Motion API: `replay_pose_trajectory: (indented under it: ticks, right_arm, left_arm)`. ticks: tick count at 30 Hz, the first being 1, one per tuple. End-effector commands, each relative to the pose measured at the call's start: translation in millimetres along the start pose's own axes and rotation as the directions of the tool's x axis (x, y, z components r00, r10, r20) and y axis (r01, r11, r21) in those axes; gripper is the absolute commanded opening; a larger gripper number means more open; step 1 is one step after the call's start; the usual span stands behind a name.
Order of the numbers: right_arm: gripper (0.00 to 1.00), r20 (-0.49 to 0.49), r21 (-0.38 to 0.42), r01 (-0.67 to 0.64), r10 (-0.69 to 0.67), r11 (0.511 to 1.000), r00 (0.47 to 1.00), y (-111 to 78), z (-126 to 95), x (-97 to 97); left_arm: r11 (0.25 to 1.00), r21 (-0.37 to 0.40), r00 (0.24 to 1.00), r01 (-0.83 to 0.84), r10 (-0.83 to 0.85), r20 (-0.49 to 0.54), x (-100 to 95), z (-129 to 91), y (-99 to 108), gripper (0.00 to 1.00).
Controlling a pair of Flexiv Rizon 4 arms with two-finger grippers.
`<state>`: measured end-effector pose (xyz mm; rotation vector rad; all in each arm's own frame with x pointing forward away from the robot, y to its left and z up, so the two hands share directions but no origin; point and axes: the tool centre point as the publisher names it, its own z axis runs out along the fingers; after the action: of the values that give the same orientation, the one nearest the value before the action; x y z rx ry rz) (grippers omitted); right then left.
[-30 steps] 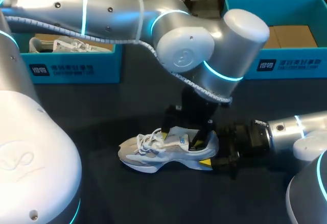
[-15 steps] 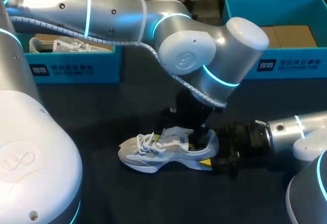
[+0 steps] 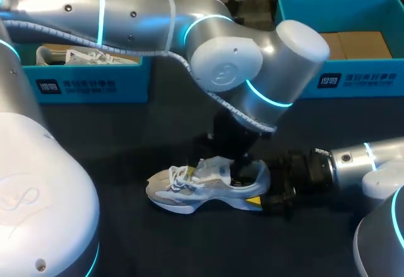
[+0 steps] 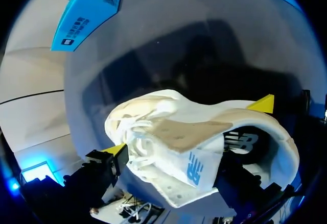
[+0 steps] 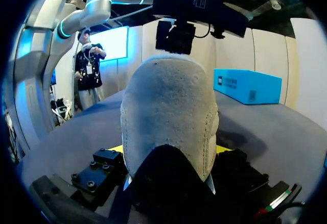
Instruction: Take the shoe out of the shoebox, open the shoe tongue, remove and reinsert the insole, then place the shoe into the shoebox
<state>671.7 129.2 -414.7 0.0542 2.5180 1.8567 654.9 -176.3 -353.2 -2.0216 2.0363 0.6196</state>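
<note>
Shoe position: the shoe (image 3: 189, 192) is laid on its sole on the dark table (image 3: 126, 144), outside both boxes, toe toward the left arm's side.
Shoe handling: it is judged light. The mesh upper is judged soft and yielding, the sole and heel cup stiffer. The laces are loose and may be snagged.
Grasp points: the heel (image 5: 168, 117) is recommended for a firm hold. The upper should only be pinched at its edge, as it is expected to fold.
Tongue and insole: the white tongue (image 4: 191, 170) is seen lifted from the opening. A dark sheet (image 4: 186, 132) inside the shoe is judged to be the insole. It is expected to bend easily and should be taken by one end.
Right gripper: the right gripper (image 3: 270, 195) is closed on the heel, one yellow tip on each side.
Left gripper: the left gripper (image 3: 235, 166) is lowered onto the shoe opening. It is spread, not pinching.
Markings: a blue logo is carried on the tongue and a pale one on the dark insole. Neither is read off.
Shoeboxes: a blue shoebox (image 3: 95, 86) holding a second shoe (image 3: 76, 55) is set behind at the left. Another blue box (image 3: 353, 78) with brown card (image 3: 356, 43) is set behind at the right. White print is carried on both fronts.
</note>
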Motion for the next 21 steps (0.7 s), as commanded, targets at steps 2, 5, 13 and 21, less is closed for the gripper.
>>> replay_pose_trajectory:
  ticks: [2,5,13,21]
  right_arm:
    - [0.00,0.002,0.003,-0.001,0.001,1.000,1.000,0.9,0.6,0.2]
    - [0.00,0.002,0.003,-0.001,0.001,1.000,1.000,0.9,0.6,0.2]
    - [0.00,0.002,0.003,-0.001,0.001,1.000,1.000,0.9,0.6,0.2]
    - [0.00,0.002,0.003,-0.001,0.001,1.000,1.000,0.9,0.6,0.2]
  left_arm:
    - [1.000,0.009,0.999,-0.001,0.002,-0.049,-17.5,-4.0,4.5,0.82]
    - [1.000,0.016,0.998,-0.001,0.002,-0.062,-20.8,-7.6,6.6,0.81]
    - [1.000,0.024,0.995,-0.007,0.009,-0.099,-25.1,-20.8,12.3,0.65]
    - [0.999,0.034,0.991,-0.005,0.009,-0.136,-26.9,-31.8,14.0,0.38]
